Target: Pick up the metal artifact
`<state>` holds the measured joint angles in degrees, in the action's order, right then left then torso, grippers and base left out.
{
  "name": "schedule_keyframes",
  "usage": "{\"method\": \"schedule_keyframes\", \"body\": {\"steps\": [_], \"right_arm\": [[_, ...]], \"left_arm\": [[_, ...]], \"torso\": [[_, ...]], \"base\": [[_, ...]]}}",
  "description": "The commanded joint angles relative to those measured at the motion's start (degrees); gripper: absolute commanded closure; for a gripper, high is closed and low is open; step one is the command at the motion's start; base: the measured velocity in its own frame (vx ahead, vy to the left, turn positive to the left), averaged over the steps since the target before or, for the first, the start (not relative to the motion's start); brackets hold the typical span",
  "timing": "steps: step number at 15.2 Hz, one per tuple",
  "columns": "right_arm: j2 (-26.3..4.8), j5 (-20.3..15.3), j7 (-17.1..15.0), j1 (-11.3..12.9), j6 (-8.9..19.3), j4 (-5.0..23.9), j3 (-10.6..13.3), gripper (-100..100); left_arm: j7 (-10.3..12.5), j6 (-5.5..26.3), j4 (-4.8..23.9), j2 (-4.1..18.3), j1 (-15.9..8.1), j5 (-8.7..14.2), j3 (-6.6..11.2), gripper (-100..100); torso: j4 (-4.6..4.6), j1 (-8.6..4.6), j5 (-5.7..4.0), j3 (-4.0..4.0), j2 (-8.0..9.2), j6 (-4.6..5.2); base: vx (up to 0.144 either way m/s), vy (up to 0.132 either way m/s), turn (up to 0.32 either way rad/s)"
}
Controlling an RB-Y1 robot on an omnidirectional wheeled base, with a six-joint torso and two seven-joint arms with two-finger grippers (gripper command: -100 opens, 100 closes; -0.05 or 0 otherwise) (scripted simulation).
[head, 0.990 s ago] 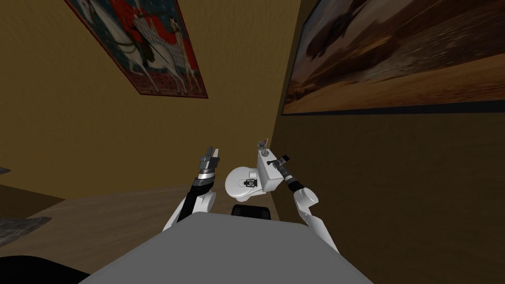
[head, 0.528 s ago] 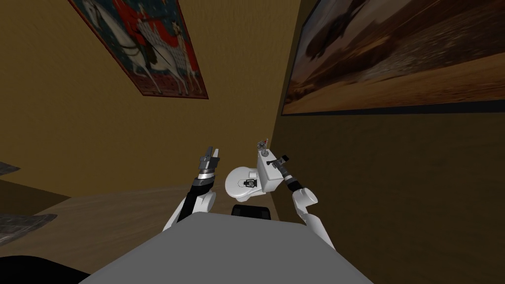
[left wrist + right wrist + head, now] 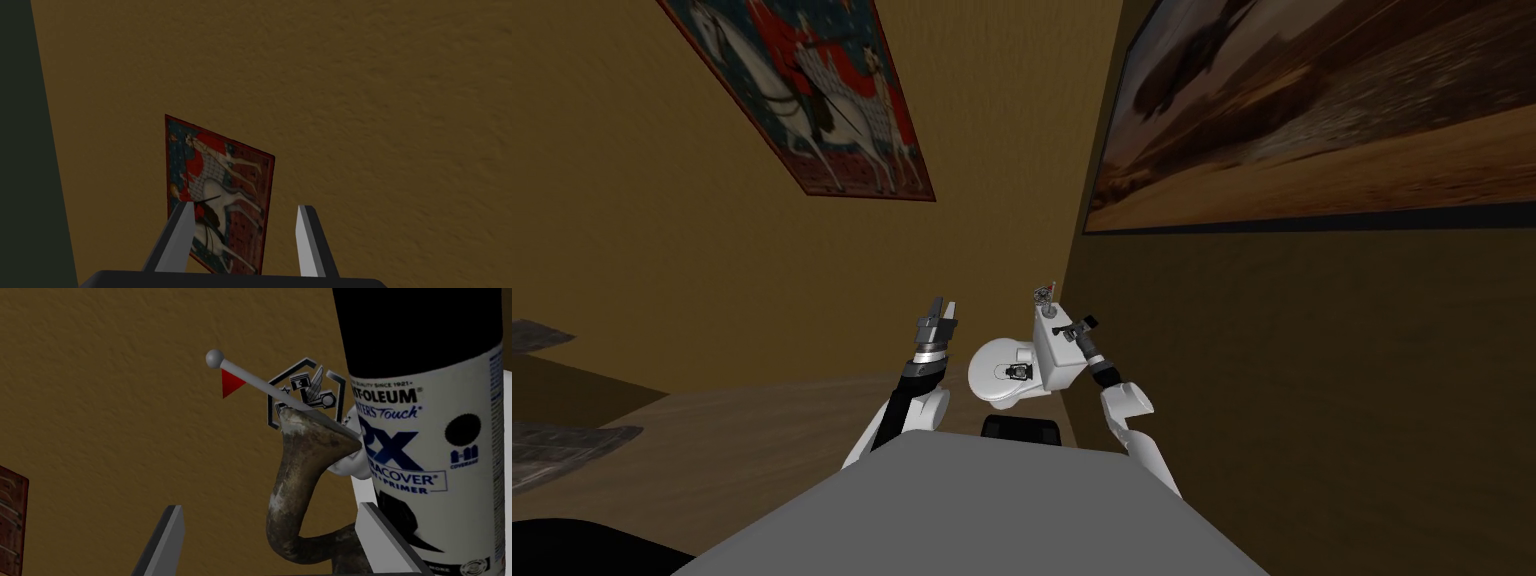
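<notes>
The metal artifact (image 3: 295, 488) is a dark, tarnished, curved piece with a flared top. In the right wrist view it stands upright between the fingers of my right gripper (image 3: 271, 508), nearer one finger (image 3: 382, 533), and neither touches it. The gripper is open. A grey rod with a ball tip and a small red flag (image 3: 232, 375) pokes out past the artifact, with a hexagonal emblem (image 3: 305, 395) behind. In the head view my right gripper (image 3: 1075, 327) reaches over the white toilet tank (image 3: 1057, 360). My left gripper (image 3: 940, 318) is raised, open and empty, left of the toilet.
A large spray paint can (image 3: 430, 453), white with a black cap, stands right beside the artifact, close to my right finger. A small dark object (image 3: 1017, 372) lies on the toilet lid (image 3: 992, 360). Brown walls meet in a corner behind the tank.
My head view has shifted slightly. My right arm has edged a little left toward the tank. The left arm has not moved.
</notes>
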<state>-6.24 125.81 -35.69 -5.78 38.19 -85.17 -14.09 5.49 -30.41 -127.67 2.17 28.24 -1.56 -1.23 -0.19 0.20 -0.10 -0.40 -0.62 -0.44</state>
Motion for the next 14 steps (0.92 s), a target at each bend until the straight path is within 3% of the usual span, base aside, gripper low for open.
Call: {"method": "schedule_keyframes", "body": {"steps": [1, 3, 4, 5, 8, 9, 14], "right_arm": [[0.59, 2.18, -0.6, 0.46, 1.13, 0.9, -0.33, -100], [1.27, 3.95, -1.16, 0.76, 2.0, 1.51, -0.58, -100], [0.89, 2.85, -0.85, 0.54, 1.32, 1.03, -0.39, -100], [-0.45, 3.34, -2.66, 1.52, -0.19, -0.36, -0.53, -100], [-0.34, 3.49, -2.16, 1.72, 0.3, 0.28, -0.74, -100], [-0.38, 3.49, -2.31, 1.7, 0.12, 0.1, -0.71, 100], [-0.33, 3.5, -2.4, 1.61, 0.05, 0.23, -0.7, 100]], "left_arm": [[0.0, 0.0, 0.0, 0.0, 0.0, 0.0, 0.0, 0], [0.0, 0.0, 0.0, 0.0, 0.0, 0.0, 0.0, 0], [0.0, 0.0, 0.0, 0.0, 0.0, 0.0, 0.0, 0], [0.0, 0.0, 0.0, 0.0, 0.0, 0.0, 0.0, 0], [0.0, 0.0, 0.0, -0.01, 0.0, 0.0, -0.01, 0], [0.0, 0.0, 0.0, 0.0, 0.0, 0.0, 0.0, 0], [0.0, 0.0, 0.0, 0.0, 0.0, 0.0, 0.0, 0]], "torso": [[0.0, 0.0, 0.0, 0.0, 0.0, 0.0], [0.0, 0.02, 0.0, 0.0, 0.0, 0.0], [0.0, 0.02, 0.0, 0.0, 0.01, 0.0], [0.0, 0.03, 0.01, 0.01, 0.01, 0.0], [0.0, 0.22, 0.05, -0.02, -0.04, 0.0], [-0.01, 0.19, 0.04, -0.01, -0.02, 0.0], [0.1, 0.18, 0.1, 0.12, 0.13, 0.0]], "base": [[0.003, -0.013, 0.016], [0.002, -0.014, 0.023], [0.001, -0.008, 0.009], [0.007, 0.026, 0.03], [0.012, 0.036, 0.017], [0.002, 0.009, 0.0], [0.0, 0.0, 0.0]]}}
